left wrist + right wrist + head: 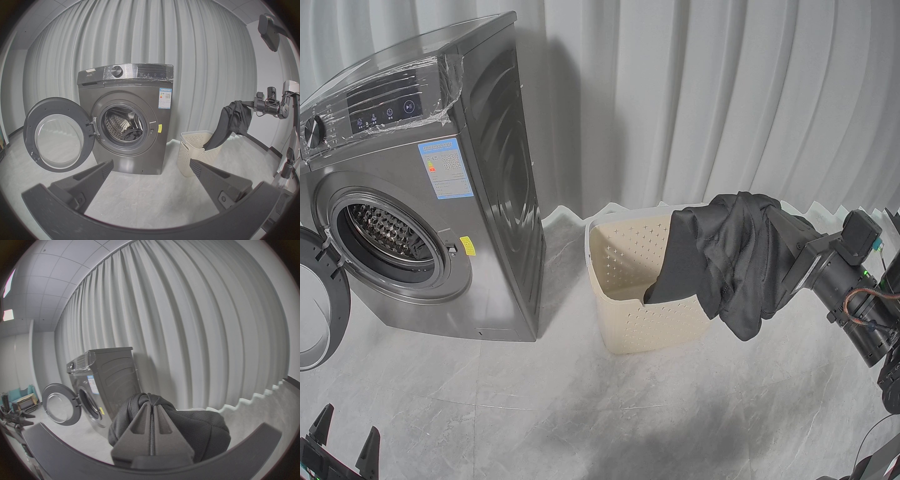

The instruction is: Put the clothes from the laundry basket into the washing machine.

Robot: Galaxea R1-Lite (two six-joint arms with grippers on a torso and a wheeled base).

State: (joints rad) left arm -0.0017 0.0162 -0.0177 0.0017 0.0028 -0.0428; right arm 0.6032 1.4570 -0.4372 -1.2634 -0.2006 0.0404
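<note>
A grey washing machine (425, 187) stands at the left with its round door (319, 300) swung open; a dark item lies in the drum (131, 135). The cream laundry basket (640, 312) sits on the floor to its right. My right gripper (152, 408) is shut on a black garment (731, 256), held above the basket's right rim; the cloth's lower end still hangs inside the basket. The garment drapes over the fingers, partly hiding them in the head view. My left gripper (150, 164) is open and empty, well above the floor, facing the machine.
White pleated curtains (706, 94) close off the back. Grey tiled floor (550, 400) lies open between me, the machine and the basket. The open door juts out at the far left.
</note>
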